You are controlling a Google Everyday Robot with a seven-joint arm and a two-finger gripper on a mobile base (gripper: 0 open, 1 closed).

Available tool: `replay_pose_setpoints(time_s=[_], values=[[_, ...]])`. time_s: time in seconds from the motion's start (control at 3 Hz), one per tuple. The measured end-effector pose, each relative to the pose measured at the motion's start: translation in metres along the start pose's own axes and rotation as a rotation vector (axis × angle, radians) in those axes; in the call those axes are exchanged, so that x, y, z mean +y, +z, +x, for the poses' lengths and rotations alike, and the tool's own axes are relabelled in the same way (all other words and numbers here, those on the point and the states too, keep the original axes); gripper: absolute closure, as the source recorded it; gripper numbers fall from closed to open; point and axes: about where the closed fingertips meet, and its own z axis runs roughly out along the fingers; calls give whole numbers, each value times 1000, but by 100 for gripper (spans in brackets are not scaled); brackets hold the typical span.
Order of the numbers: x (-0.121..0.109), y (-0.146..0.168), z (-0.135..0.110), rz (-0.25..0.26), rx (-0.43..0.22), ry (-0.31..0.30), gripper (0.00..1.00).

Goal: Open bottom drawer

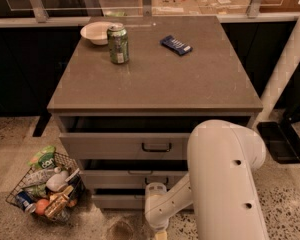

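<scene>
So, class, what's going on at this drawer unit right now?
A robot's white arm reaches down in front of the grey three-drawer cabinet. Its gripper sits low near the floor, in front of the bottom drawer, whose handle is hidden behind the arm. A green can, a white bowl and a blue packet stand on top.
</scene>
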Motion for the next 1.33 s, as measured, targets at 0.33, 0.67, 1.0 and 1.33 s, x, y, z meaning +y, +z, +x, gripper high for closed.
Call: replay_pose_setpoints(time_s=[0.33, 0.67, 1.0, 1.33], values=[[-3, 2, 3, 20, -4, 18, 0], [-8, 9, 3, 17, -8, 32, 0], [-11, 20, 1, -6, -25, 46, 0], [-12, 33, -4, -43, -50, 52, 0]])
